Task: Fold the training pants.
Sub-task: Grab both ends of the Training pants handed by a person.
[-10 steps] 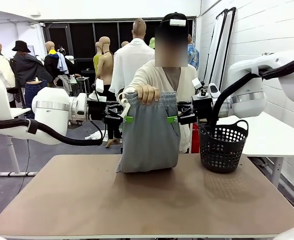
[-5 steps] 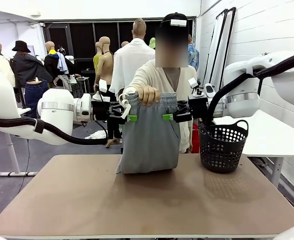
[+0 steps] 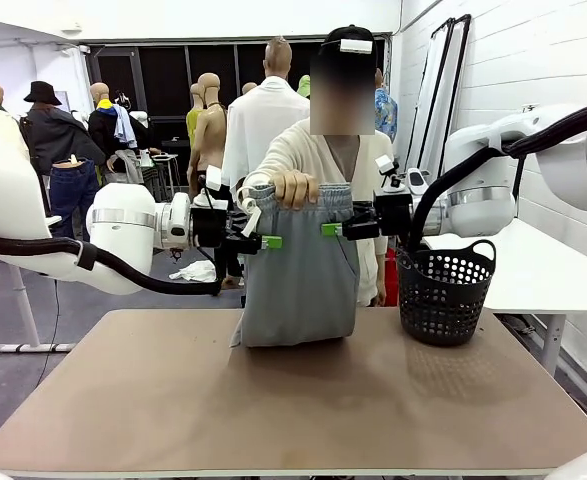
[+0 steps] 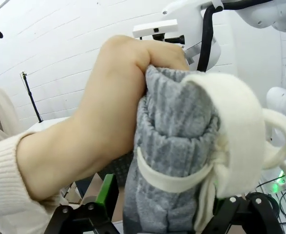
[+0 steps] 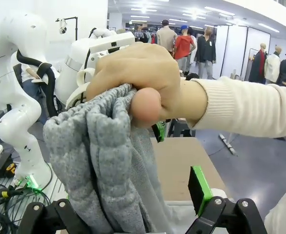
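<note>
Front view: training pants (image 3: 299, 290), light grey, hung from a person's hand (image 3: 294, 188) that gripped the bunched waistband above the far middle of the table (image 3: 293, 410). Their lower edge rested on the tabletop. Left gripper (image 3: 270, 241) stood at the pants' left edge just below the waistband, right gripper (image 3: 331, 229) at the right edge. Left wrist view: fingers (image 4: 105, 191) were spread either side of the gathered waistband and white drawstring (image 4: 174, 182), not clamped. Right wrist view: fingers (image 5: 199, 187) were likewise spread around the grey fabric. Black basket (image 3: 443, 295) stood at the table's far right.
</note>
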